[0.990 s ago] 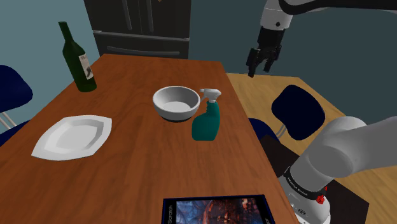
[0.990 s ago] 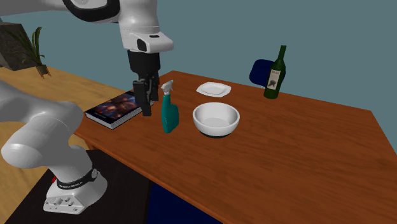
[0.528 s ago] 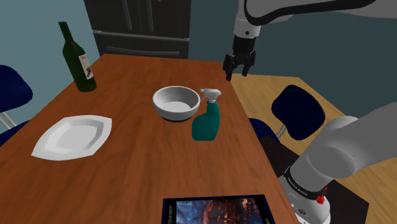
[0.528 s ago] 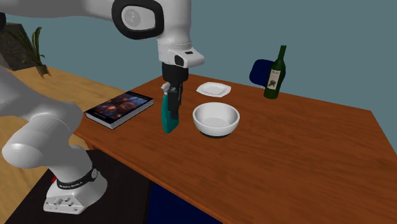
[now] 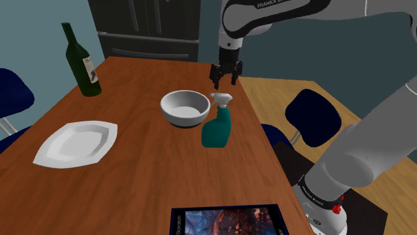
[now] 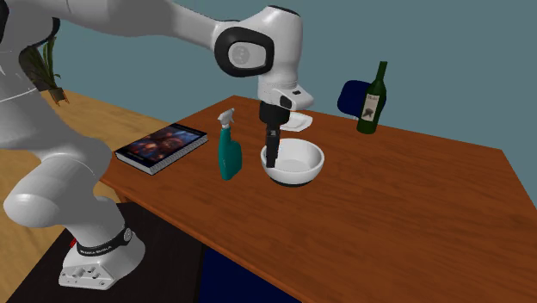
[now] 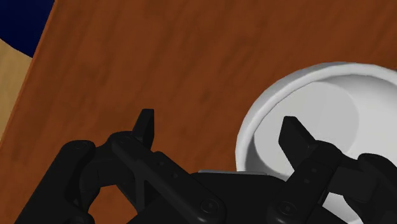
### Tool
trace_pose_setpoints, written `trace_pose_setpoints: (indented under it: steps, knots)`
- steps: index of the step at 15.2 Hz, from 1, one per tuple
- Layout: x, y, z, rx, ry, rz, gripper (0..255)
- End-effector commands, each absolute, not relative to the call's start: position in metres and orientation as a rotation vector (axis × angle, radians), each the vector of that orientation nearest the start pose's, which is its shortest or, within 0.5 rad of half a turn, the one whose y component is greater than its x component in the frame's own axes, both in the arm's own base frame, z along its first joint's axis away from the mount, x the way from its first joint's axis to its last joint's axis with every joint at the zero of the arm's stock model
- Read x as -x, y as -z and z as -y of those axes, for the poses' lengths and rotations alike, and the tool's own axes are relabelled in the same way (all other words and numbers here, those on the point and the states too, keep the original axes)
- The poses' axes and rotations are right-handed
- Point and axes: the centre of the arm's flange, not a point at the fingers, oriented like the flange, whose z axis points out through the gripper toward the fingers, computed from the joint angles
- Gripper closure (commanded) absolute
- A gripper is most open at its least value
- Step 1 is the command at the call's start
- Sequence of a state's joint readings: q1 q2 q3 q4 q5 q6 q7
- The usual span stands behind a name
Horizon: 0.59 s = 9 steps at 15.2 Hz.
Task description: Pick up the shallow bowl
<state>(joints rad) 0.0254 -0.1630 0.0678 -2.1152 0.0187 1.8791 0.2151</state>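
Shoulder view first: a red-brown wooden table [image 5: 147, 167] carries the bowl [image 5: 185, 108], which sits nearer the edge on the stand's side than the opposite edge, and towards the far end. It is white and round, with a thick smooth rim, a grey-shaded hollow and a dark band at its foot. A teal spray bottle [image 5: 218, 122] stands just beside it, between bowl and that edge. The black gripper [image 5: 226, 75] hangs above the table's far corner region, beyond the spray bottle, with its fingers pointing down and parted. A green wine bottle [image 5: 81, 61] stands near the opposite far corner, a white plate [image 5: 76, 143] lies by the opposite long edge, and a book [image 5: 227, 220] lies at the near edge.

Second exterior view: the gripper [image 6: 270, 157] shows in front of the bowl's [image 6: 297, 162] rim on the spray bottle's [image 6: 229, 148] side, seen edge-on as one dark bar. The bowl's wall curves up from a dark base, and it rests flat on the table [image 6: 387, 207]. The book [image 6: 162, 146] lies at a corner and the wine bottle [image 6: 373, 99] stands near the far edge.

Wrist view: the gripper [image 7: 219, 130] stands wide open and holds nothing. One fingertip [image 7: 294, 135] lies over the bowl's [image 7: 318, 102] pale hollow, and the other over bare wood outside the rim.
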Motion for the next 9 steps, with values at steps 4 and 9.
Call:
trace_pose_setpoints:
  steps: [4, 9]
  knots:
    - [-0.551, -0.445, -0.072, 3.120, -0.144, -0.215, 0]
    - [-0.573, -0.421, -0.081, 3.113, -0.155, -0.219, 0]
